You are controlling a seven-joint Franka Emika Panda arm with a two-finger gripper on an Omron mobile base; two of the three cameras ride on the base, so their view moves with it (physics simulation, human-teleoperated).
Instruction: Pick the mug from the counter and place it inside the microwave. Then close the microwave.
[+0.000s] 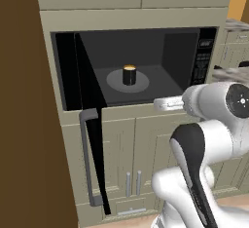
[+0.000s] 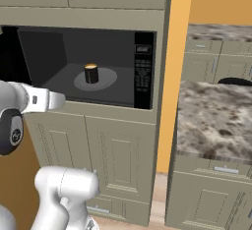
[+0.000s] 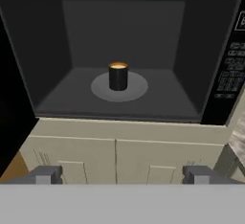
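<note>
Black mug upright on turntable inside microwave, done w/ that. Pincer spread wide, empty, outside. Door next: prob. stiff, light swing; push by grey handle.

White arm, dark joints, grey fingertips

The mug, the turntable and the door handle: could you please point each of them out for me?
mug [image 3: 117, 78], hand view, on its black side wall.
turntable [image 3: 136, 91], hand view, bare grey disc right of the mug.
door handle [image 1: 87, 159], left base view, middle of the grey bar.
</note>
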